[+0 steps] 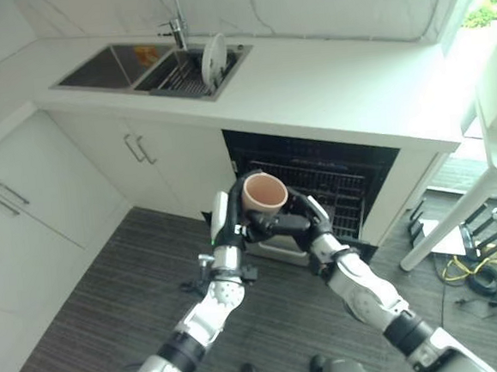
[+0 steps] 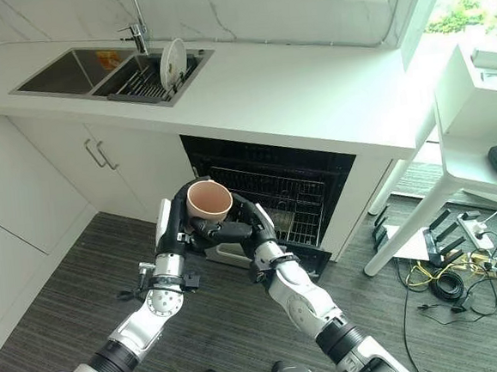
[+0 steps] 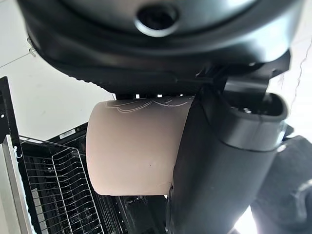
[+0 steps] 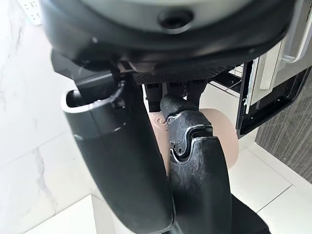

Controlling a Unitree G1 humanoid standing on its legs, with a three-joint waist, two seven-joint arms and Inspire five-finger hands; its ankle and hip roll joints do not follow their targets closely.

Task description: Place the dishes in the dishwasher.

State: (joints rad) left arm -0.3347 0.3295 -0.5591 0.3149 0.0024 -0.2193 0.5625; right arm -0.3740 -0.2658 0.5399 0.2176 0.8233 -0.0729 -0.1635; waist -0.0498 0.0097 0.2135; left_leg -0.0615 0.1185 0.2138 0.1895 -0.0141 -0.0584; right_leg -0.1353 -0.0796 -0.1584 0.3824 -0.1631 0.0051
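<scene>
Before the open dishwasher (image 1: 318,189): one beige cup (image 1: 263,194), upright, mouth up. Left hand (image 1: 225,222) and right hand (image 1: 299,221) both curled round its wall. Likely light, rigid, smooth, breakable; grip mid-wall.

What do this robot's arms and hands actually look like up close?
Both arms are silver-grey, built of rounded segments with black bands at the joints. The left hand and right hand are dark, almost black, with thick glossy fingers like a person's. The back of the left hand carries a pale panel with a small green light, and the right hand has a similar pale patch.
</scene>
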